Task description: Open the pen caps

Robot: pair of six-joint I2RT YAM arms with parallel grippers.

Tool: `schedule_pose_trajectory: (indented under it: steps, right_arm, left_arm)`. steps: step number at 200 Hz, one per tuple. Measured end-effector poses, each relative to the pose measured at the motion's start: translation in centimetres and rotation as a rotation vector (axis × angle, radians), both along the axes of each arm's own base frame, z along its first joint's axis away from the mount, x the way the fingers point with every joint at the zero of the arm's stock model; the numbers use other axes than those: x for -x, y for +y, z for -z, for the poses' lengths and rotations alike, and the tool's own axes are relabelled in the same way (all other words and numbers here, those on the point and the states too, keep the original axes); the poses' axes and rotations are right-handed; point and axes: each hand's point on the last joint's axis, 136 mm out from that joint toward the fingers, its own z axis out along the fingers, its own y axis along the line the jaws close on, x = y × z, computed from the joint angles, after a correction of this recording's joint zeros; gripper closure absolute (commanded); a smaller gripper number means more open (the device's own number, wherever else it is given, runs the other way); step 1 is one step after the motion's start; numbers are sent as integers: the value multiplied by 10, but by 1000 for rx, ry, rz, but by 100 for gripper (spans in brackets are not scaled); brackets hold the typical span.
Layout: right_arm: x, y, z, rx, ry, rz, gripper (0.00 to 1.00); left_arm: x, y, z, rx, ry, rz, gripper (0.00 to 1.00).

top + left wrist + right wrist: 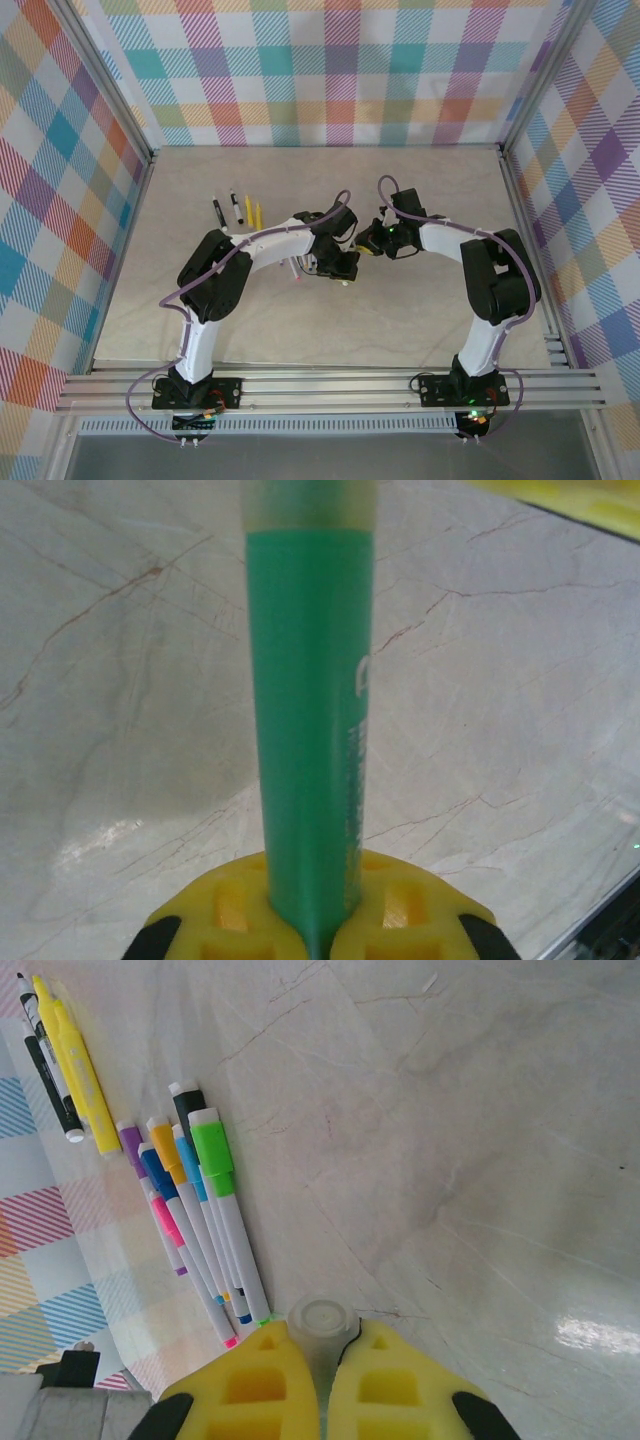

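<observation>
My left gripper is shut on the barrel of a green pen, which points away from the wrist. A frosted clear pen cap covers its far end. My right gripper is shut on that same clear cap, seen end-on between the yellow fingers. In the top view the left gripper and right gripper meet tip to tip over the middle of the table. Several white-barrelled pens with green, blue, orange, pink and purple caps lie side by side on the table.
Two yellow pens and two black-and-white pens lie apart from the group; the top view shows them at the back left. The marble tabletop is walled by checked panels, with a rail along the near edge.
</observation>
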Motion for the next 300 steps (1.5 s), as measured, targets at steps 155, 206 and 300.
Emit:
schedule_pose_trajectory:
  steps: [155, 206, 300]
  right_arm:
    - [-80, -68, -11, 308, -60, 159, 100]
    - [-67, -91, 3, 462, -37, 136, 100]
    - [-63, -97, 11, 506, -26, 109, 100]
  left_arm:
    - [-18, 176, -67, -186, -173, -385, 100]
    - [-89, 290, -58, -403, -206, -670, 100]
    - [-138, 391, -16, -494, -103, -887, 100]
